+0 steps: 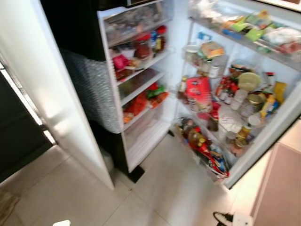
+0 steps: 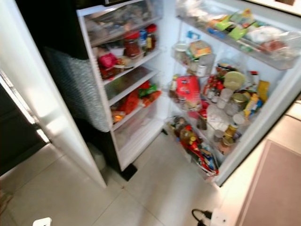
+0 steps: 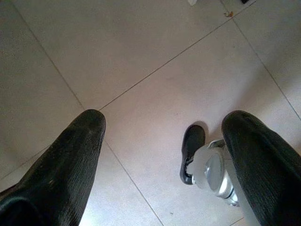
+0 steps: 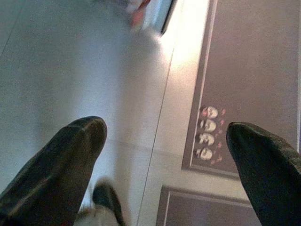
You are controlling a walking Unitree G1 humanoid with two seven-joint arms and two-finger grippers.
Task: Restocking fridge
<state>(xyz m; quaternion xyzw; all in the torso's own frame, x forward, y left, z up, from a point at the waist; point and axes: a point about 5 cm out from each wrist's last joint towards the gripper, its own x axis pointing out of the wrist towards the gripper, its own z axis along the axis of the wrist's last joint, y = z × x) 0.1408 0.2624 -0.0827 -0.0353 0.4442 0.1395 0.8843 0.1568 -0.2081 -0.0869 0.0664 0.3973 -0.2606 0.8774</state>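
Two grippers hang empty over the tiled floor (image 1: 70,188), the left gripper (image 3: 164,155) spread wide above a robot foot (image 3: 193,153), the right gripper (image 4: 164,160) likewise parted beside a grey mat (image 4: 254,70). Neither carries anything to shelve. Ahead, the fridge (image 1: 141,84) stands open, its shelves and door racks (image 1: 235,103) already crowded with jars, bottles and packets; a lower shelf near the inner edge looks bare. Restocking appears unstarted or between loads.

You have a pale tiled floor (image 1: 178,188) underfoot. Note a grey mat (image 4: 254,84) with small printed figures, and a white part of your right arm beside it.
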